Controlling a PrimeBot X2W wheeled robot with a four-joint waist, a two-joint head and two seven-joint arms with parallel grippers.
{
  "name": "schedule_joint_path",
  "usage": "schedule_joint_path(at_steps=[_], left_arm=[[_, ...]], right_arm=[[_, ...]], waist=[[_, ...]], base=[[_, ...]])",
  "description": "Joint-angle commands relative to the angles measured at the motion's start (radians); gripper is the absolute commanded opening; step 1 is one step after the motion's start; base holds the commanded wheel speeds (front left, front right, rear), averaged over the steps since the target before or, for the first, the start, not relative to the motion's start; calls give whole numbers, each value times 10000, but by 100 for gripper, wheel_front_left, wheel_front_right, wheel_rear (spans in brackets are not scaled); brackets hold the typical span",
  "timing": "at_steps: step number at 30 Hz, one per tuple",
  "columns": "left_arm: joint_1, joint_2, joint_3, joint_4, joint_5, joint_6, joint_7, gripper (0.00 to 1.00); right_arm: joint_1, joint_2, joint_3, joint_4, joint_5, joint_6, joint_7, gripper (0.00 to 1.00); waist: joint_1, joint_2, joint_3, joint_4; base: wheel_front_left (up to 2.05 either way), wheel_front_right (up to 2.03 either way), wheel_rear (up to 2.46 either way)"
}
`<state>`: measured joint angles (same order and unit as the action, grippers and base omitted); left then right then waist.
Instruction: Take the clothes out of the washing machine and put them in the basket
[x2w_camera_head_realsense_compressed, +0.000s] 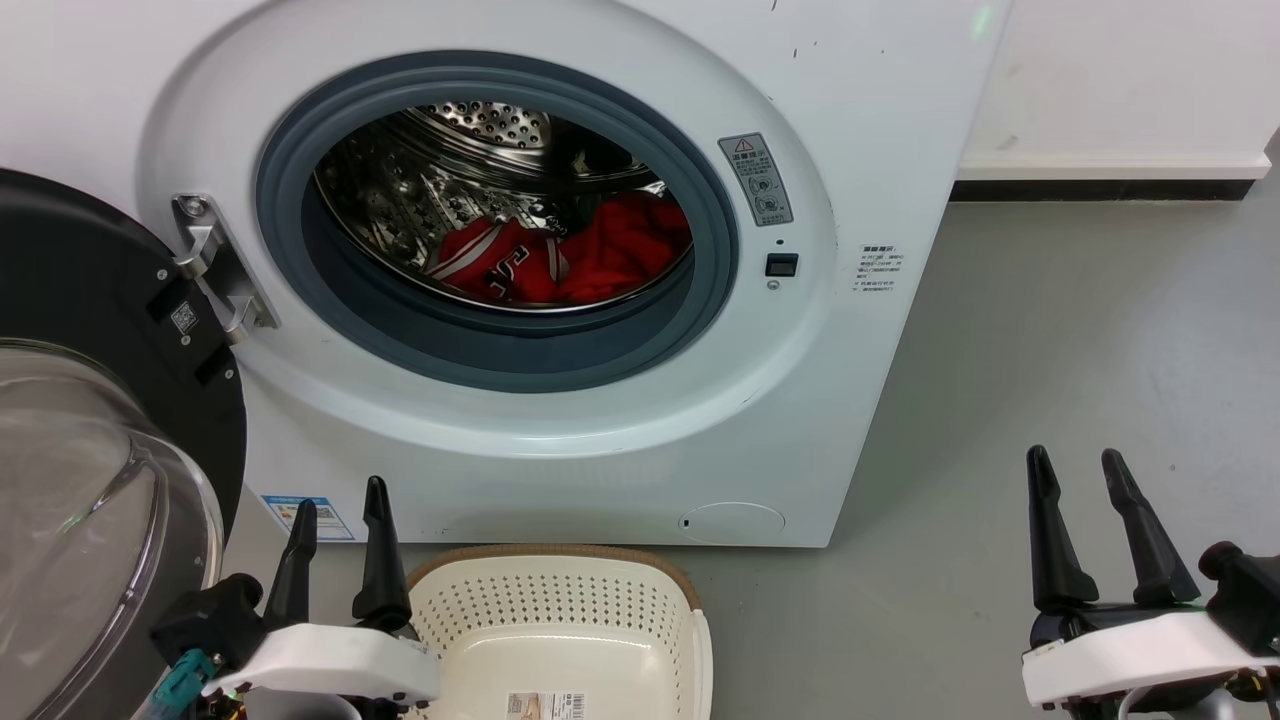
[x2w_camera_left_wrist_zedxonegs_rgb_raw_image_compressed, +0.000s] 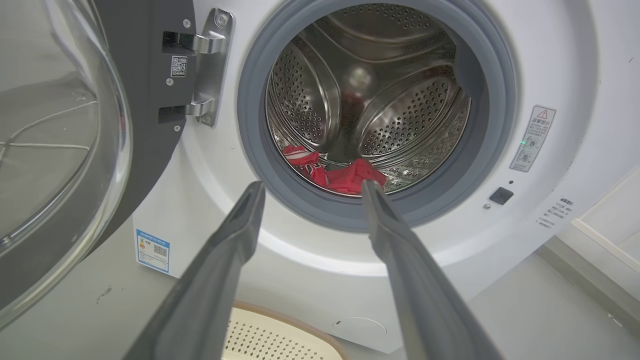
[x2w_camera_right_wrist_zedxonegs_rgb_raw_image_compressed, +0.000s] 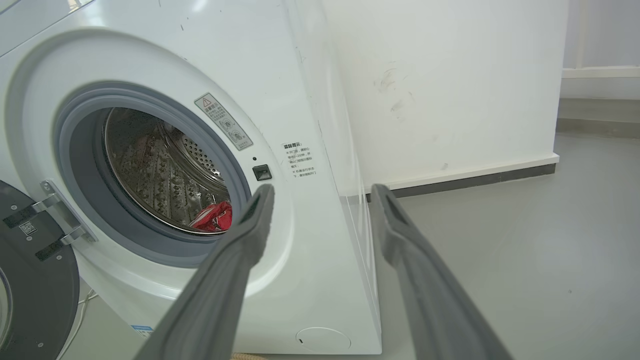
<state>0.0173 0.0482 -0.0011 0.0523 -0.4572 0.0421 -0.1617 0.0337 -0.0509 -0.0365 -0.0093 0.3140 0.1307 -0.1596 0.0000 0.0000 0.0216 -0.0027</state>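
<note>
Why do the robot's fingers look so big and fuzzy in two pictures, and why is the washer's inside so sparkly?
Left wrist view: the left gripper is close to the lens, so it looks huge and soft. Right wrist view: same for the right gripper. Head view: the steel drum mirrors the light.

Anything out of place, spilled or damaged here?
Nothing stands out. The clothes lie inside the washing machine, its door open; the basket stands upright before it; the left tool and right tool are open, empty.
</note>
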Motion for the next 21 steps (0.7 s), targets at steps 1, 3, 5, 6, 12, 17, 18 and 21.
schedule_joint_path(at_steps=[1,3,5,6,12,17,18,21], left_arm=[[51,23,-32,-144,226,48,-77,100],[75,23,-56,-147,415,70,-123,100],[100,24,-100,-159,830,117,-222,100],[117,23,-109,-157,929,130,-241,100],[193,23,-138,-173,1482,186,-392,100],[272,24,-161,-183,1915,221,-491,100],[287,25,-167,-181,1998,232,-508,100],[310,25,-186,-164,2250,265,-569,100]], right_arm=[[35,3,18,-164,-241,0,-104,100],[49,3,23,-193,-465,0,-137,100],[113,4,35,-255,-901,0,-238,100],[128,4,39,-269,-1016,0,-265,100],[223,5,75,-359,-1633,0,-391,100],[296,6,98,-396,-2100,-1,-511,100],[294,7,99,-405,-2189,-1,-526,100],[330,7,105,-440,-2442,-1,-594,100]], waist=[[0,0,3,1],[0,0,9,3],[0,0,23,6],[0,0,26,6],[0,0,48,1],[0,0,64,-4],[0,0,68,-5],[0,0,75,-8]], base=[[0,0,0],[0,0,0],[0,0,0],[0,0,0],[0,0,0],[0,0,0],[0,0,0],[0,0,0]])
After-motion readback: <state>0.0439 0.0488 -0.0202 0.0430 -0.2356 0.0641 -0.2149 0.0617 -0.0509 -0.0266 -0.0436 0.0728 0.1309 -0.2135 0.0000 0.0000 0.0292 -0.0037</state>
